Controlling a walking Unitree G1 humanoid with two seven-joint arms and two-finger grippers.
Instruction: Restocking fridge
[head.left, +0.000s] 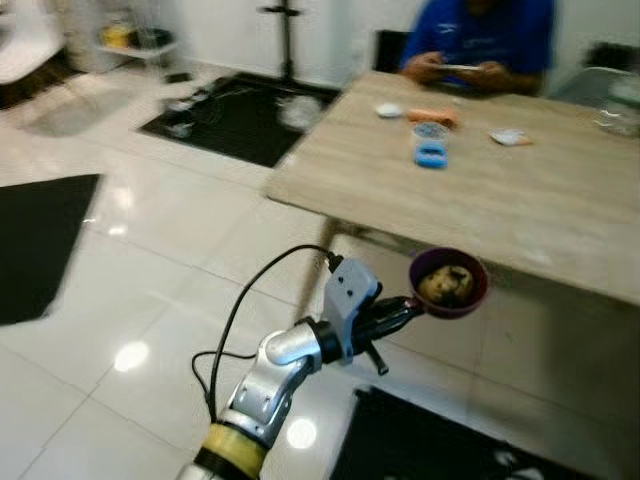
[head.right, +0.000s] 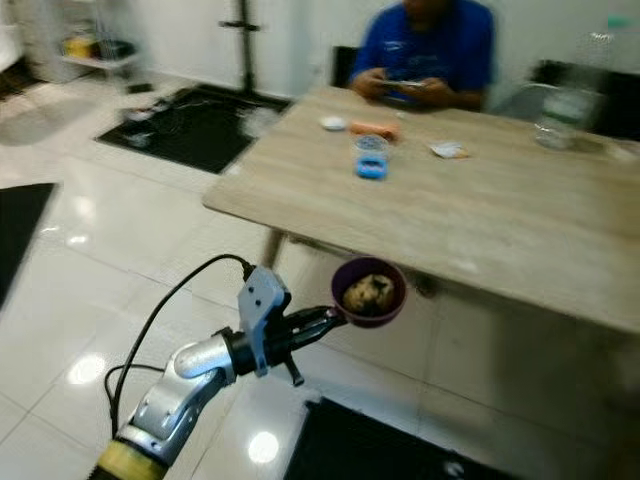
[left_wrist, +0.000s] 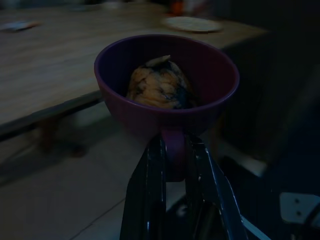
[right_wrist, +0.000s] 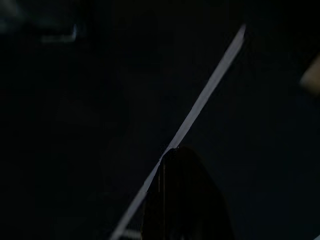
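We hold a purple cup (head.left: 448, 283) by its handle, our left gripper (left_wrist: 174, 165) closed tight on it, fingers (left_wrist: 150, 200) pinching either side. A brownish lump of food (left_wrist: 160, 89) sits inside the cup. The cup hangs in the air over the white tiled floor (head.left: 150, 260), just off the near edge of the wooden table (head.left: 480, 190). A blue container (head.left: 431, 150) stands on the table, and a person in blue (head.left: 485, 40) sits at its far edge. Our right gripper's (right_wrist: 180, 200) view is too dark; we cannot tell its state.
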